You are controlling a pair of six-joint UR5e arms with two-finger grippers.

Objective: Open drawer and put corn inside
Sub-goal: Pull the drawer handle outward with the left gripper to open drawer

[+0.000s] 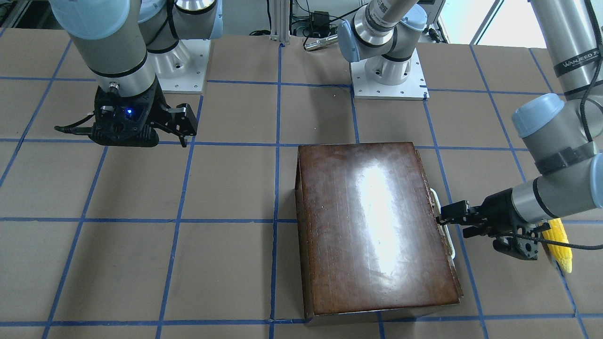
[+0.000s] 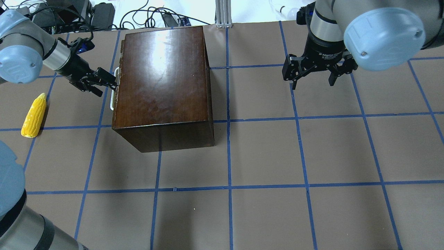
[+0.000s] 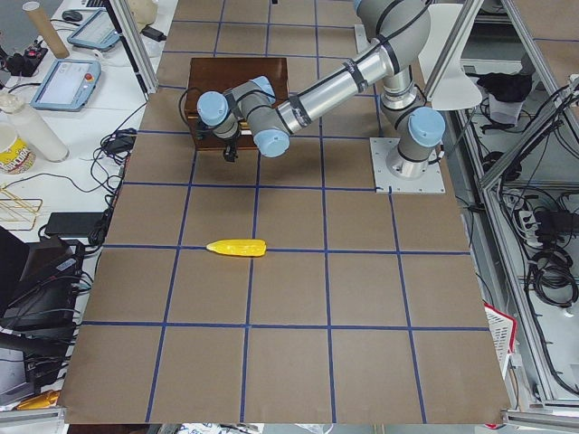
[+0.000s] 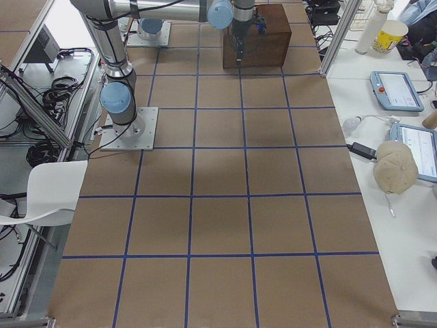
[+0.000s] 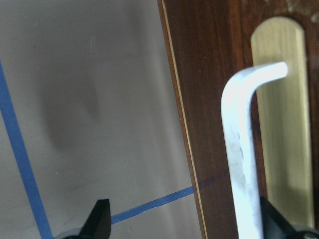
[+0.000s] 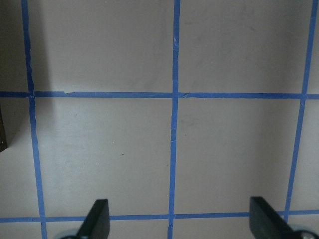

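Observation:
The glossy dark-brown box (image 2: pixel 163 80) stands left of centre in the overhead view. The drawer is shut in it; its dark front panel (image 5: pixel 209 99) and whitish handle (image 5: pixel 239 149) fill the right part of the left wrist view. My left gripper (image 2: pixel 105 79) is open, with its fingertips at the handle (image 2: pixel 114 86), which lies between the jaws close to one finger (image 5: pixel 271 219). The yellow corn (image 2: pixel 34 115) lies on the table left of the box, behind the left gripper and apart from it. My right gripper (image 2: pixel 314 78) is open and empty, hovering well to the right of the box.
The table is brown board marked with a grid of blue tape lines (image 2: pixel 229 187). Cables and gear lie beyond its far edge (image 2: pixel 156 17). The two arm bases (image 1: pixel 388 77) stand at the robot's side. The right wrist view shows only bare table (image 6: pixel 174 124).

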